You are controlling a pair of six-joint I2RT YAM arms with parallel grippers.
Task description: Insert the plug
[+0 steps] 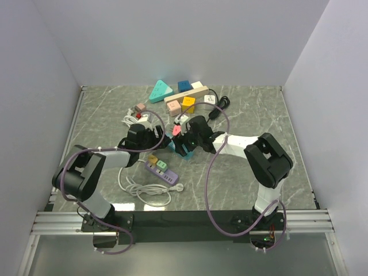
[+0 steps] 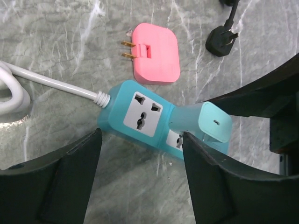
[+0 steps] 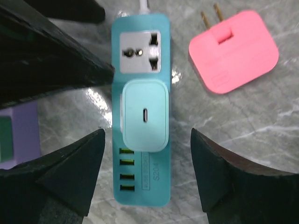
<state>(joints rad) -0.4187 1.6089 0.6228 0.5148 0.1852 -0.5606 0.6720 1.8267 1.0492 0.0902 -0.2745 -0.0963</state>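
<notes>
Teal power strip (image 3: 140,198) lies flat on the marble-pattern table (image 1: 253,109), near the middle, its white cord (image 2: 46,84) leading away from one end. Mint charger (image 3: 144,115) – the plug – stands in the strip's second socket, with its USB-C port facing up; whether it is fully seated cannot be told. The socket nearest the cord (image 2: 142,113) is unoccupied.

Right gripper (image 3: 147,140) hangs directly over the charger with its jaws spread, one finger on each side and clear of it, grasping nothing. Left gripper (image 2: 140,135) also has its jaws released, straddling the cord end of the strip.

Pink adapter (image 3: 233,51) lies just beside the strip, prongs exposed – not touching it. A purple strip (image 3: 18,135) lies nearby, and a black plug (image 2: 222,39) lies beyond the adapter.
</notes>
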